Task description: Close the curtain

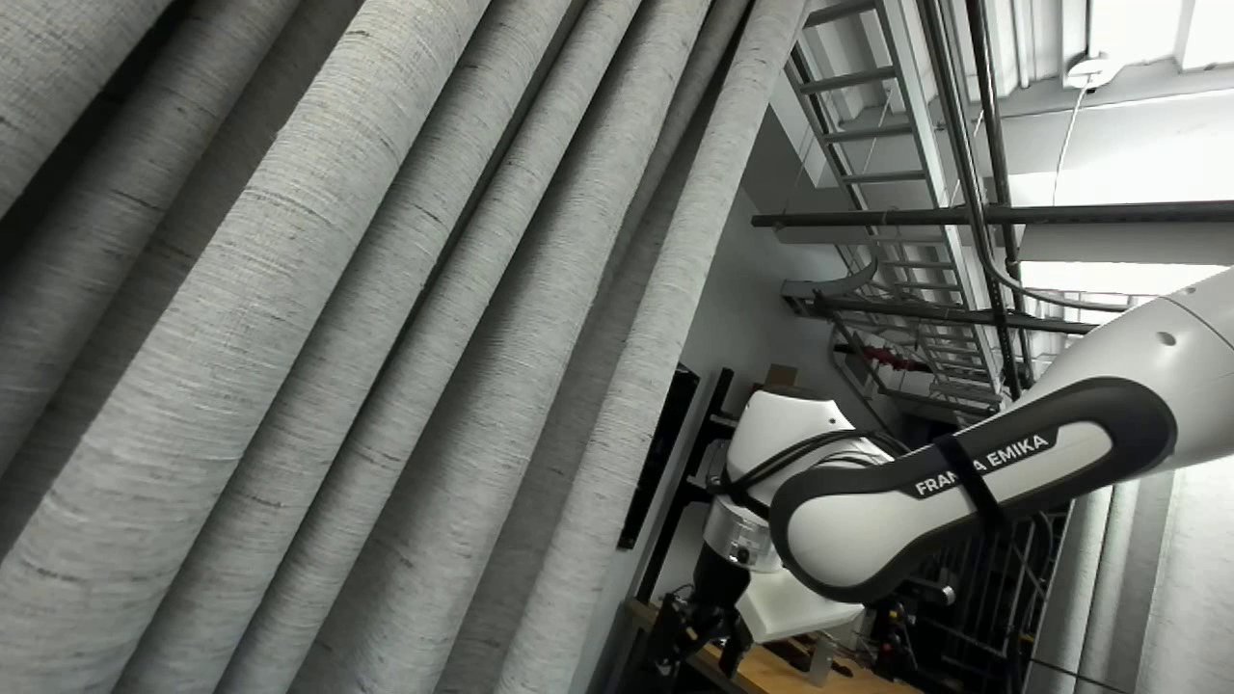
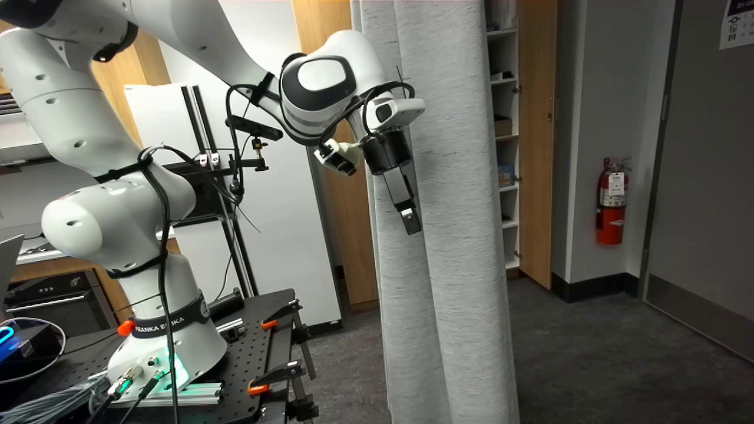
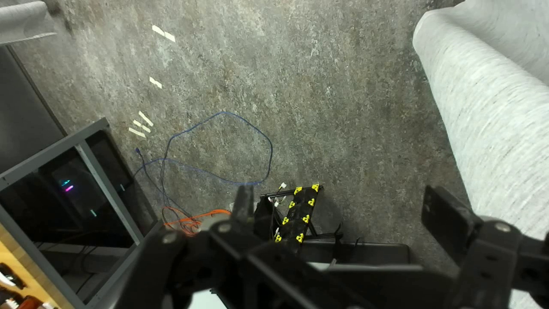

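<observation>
The curtain point(image 2: 465, 265) hangs in long pleats to the right of the robot's base point(image 2: 203, 344), with open floor point(image 2: 589, 359) beyond both side edges. The pincer point(image 3: 336, 199) is released, its fingers point(image 3: 446, 216) spread wide near the fabric. A blue cable point(image 3: 271, 150) loops on the floor; at left, clamps point(image 2: 281, 374) grip the tabletop point(image 2: 250, 335); far right, a fire extinguisher point(image 2: 612, 206) hangs.

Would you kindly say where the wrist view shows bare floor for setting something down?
Bare floor lies between the blue cable and the curtain, and, higher in the picture, right of the pale tape strips. Lower centre is crowded: orange cable, yellow-marked black object and end effector.
</observation>
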{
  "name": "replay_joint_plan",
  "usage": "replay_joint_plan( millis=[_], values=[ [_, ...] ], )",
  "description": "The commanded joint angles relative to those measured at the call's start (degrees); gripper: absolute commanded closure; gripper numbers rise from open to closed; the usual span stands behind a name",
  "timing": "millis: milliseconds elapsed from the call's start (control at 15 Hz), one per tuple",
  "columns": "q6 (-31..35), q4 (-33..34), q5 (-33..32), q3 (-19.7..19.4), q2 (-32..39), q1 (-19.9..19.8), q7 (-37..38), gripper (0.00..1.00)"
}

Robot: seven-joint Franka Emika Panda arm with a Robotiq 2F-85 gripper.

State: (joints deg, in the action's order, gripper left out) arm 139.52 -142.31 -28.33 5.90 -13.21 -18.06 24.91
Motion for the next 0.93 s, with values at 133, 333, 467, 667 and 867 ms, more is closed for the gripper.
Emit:
replay_joint_plan(
  millis=[133, 333, 467, 667, 867],
  values=[
    [-0.40, 0.14, -0.63, -2.39, 0.03, 2.43, 0.36, 0.00],
    [-0.40, 0.14, -0.63, -2.39, 0.03, 2.43, 0.36, 0.00],
    [0.50, 0.42, -0.92, -2.37, 0.45, 2.81, 0.11, 0.00],
    [2.35, 0.50, 0.44, -3.32, 0.23, 4.74, -1.98, 0.00],
    [5.30, 0.95, 2.95, -4.05, 0.04, 6.86, -3.90, 0.00]
  ],
)
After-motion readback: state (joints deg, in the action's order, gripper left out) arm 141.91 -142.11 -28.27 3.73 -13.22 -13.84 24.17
